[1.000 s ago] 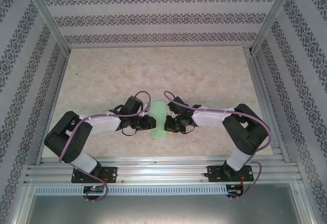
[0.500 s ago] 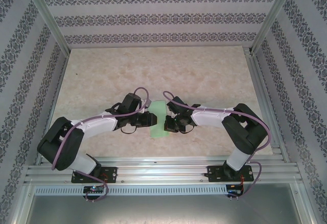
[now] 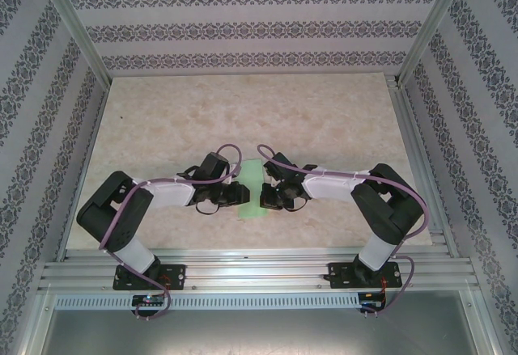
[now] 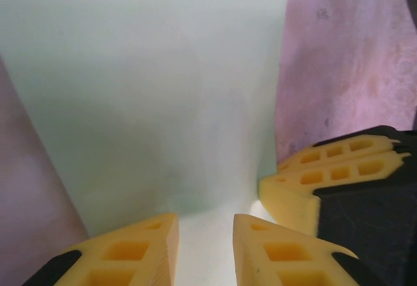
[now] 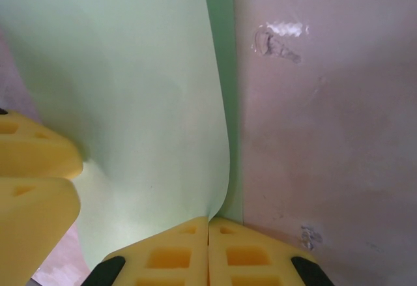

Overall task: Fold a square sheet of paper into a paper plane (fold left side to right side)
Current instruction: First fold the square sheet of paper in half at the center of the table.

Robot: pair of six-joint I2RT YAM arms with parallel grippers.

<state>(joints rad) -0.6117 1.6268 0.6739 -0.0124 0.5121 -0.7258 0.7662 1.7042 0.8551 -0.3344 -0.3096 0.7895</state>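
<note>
**A:** Where is the paper sitting?

**B:** The square sheet of paper (image 3: 252, 187) lies on the tabletop (image 3: 324, 112) between the two arms, toward the near side. From above it reads as a narrow mint-green strip.

**A:** What is the right claw doing?

**B:** The right claw (image 5: 208, 252) is closed, with its two yellow tips meeting. The curled free edge of the top layer runs into the seam between them, so it has the paper pinched. Just beyond that curl, a thin band of a lower layer lies flat on the tabletop.

**A:** Why grip it there?

**B:** My guess is that the left half goes over onto the right half. The pinch would then line the upper edge up with the lower one before anything gets flattened.

**A:** And the left claw?

**B:** The left claw (image 4: 205, 252) comes in from the opposite side, tips set narrowly apart with pale paper showing in the gap. Nothing looks clamped. I read it as sitting low over the sheet, probably to stop the sheet sliding while the other side is guided. I can't tell whether the tips actually touch the paper.

**A:** Any risk?

**B:** The top layer bows upward and isn't lying flat. If it's released too early, I'd expect it to spring open or land skewed. The crease doesn't look pressed yet.
</note>
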